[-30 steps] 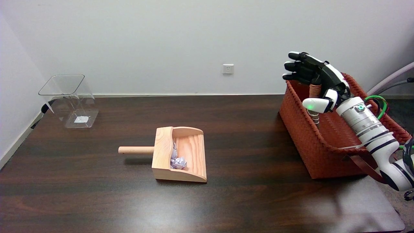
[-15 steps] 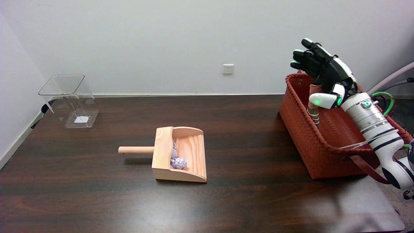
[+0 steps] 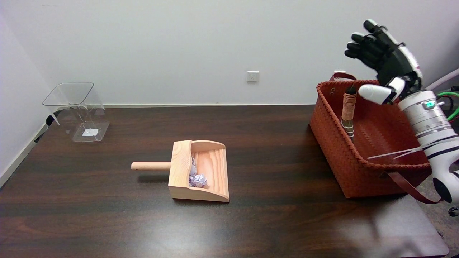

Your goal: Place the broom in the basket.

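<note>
So the broom [image 3: 348, 111] is sitting inside the woven red-brown basket [image 3: 335, 150] at the right end of the dark wood bench [image 3: 107, 222], leaning up against the basket's left wall with its wrapped handle poking up to about rim level and its bristle end down inside the basket below the handle. The right hand [image 3: 385, 61] is hanging in the air above the basket's far right side, not touching the broom or the basket at all, fingers spread apart and pointing up and to the left, thumb sticking out toward the broom handle with a clear gap between them, so it's wide and holding nothing. The white forearm is running down from it past the basket's right edge and out of the picture's lower right, with a small green light glowing on the wrist. The basket's brown straps are showing too, one looping behind the far rim and one trailing off the near right corner. Over in the middle of the bench a wooden dustpan [image 3: 200, 172] is lying with its round handle pointing left, and some crumpled paper [image 3: 196, 177] is sitting inside it. Far left near the wall a clear plastic bin [image 3: 77, 111] is standing by itself, well apart from everything else, and there's a white wall socket [image 3: 252, 76] on the wall behind
</note>
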{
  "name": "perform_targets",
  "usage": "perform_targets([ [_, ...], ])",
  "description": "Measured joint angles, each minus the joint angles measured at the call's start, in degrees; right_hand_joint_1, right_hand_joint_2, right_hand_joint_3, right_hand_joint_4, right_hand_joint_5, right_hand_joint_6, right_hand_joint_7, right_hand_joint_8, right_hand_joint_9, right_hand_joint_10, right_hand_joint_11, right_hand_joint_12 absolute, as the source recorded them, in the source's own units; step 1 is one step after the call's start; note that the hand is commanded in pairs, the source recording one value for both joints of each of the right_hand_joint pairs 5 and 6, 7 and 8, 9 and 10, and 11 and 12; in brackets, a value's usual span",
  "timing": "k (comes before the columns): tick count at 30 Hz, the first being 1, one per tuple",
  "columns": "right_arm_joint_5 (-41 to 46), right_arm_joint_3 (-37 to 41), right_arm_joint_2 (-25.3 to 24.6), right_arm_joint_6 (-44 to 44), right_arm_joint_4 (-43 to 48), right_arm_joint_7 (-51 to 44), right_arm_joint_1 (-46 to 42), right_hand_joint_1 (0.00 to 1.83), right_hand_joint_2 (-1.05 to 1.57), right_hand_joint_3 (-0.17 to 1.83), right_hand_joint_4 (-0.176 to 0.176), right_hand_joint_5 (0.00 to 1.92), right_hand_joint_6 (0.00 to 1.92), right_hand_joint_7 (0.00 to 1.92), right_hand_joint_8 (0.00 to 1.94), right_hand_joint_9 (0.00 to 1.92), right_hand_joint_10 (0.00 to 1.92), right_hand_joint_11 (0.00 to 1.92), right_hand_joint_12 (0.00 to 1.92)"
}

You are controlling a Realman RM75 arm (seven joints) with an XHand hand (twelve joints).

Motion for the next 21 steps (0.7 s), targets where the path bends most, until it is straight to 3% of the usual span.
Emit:
perform_targets([
  [1, 0.5, 0.6, 0.0, -0.1, -0.1, -0.5, -0.1, 1.24, -0.32, 0.99, 0.000, 0.58, 0.58, 0.99, 0.99, 0.80, 0.80, 0.74, 0.74],
  [2, 0.9, 1.1, 0.0, -0.3, -0.1, -0.9, -0.3, 1.23, -0.31, 1.01, 0.000, 0.65, 0.65, 1.05, 1.05, 0.86, 0.86, 0.79, 0.79],
  [6, 2.3, 3.2, -0.3, -1.1, -0.1, -3.0, -1.2, 1.24, -0.31, 1.07, 0.000, 0.73, 0.73, 1.11, 1.11, 0.93, 0.93, 0.87, 0.87],
  [21, 6.1, 10.2, -2.1, -8.0, 0.7, -9.7, -5.7, 1.21, -0.33, 1.15, 0.000, 0.56, 0.56, 1.04, 1.04, 0.84, 0.84, 0.86, 0.86],
])
